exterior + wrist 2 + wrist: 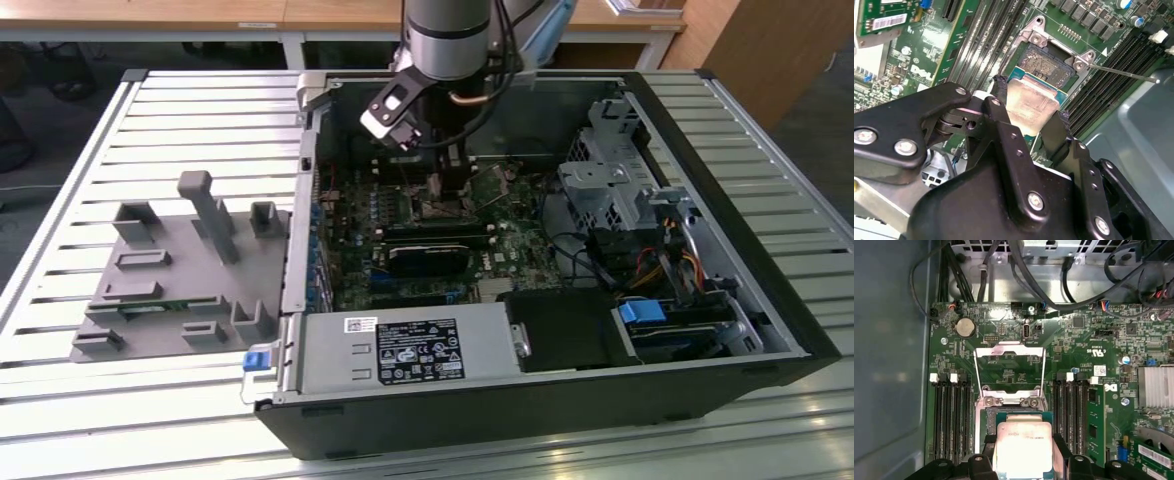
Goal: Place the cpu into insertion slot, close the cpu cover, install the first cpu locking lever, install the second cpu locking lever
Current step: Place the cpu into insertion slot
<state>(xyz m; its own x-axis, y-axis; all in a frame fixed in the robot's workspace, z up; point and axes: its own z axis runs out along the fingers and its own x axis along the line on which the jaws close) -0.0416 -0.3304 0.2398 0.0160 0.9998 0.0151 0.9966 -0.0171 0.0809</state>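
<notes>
My gripper [1031, 100] is shut on the cpu [1029, 112], a square chip with a dull silver top, its black fingers [999, 105] pressing two opposite edges. In both wrist views the cpu sits over the insertion slot [1046, 60], whose dark centre and silver rim show past the chip's far edge. Whether the chip rests in the slot I cannot tell. The cpu cover [1010, 352] stands swung open beyond the slot [990, 419], with the cpu [1024, 455] and gripper [1024, 440] in front of it. A thin locking lever [1124, 73] sticks out sideways. In the exterior view the gripper [447, 190] reaches down into the open computer case.
Long black memory slots [951, 415] flank the socket on both sides. Black cables [1019, 275] run along the case wall behind the board. In the exterior view a power supply box [407, 350] lies at the case's near side, and a grey fixture block [174, 270] sits on the slatted table at the left.
</notes>
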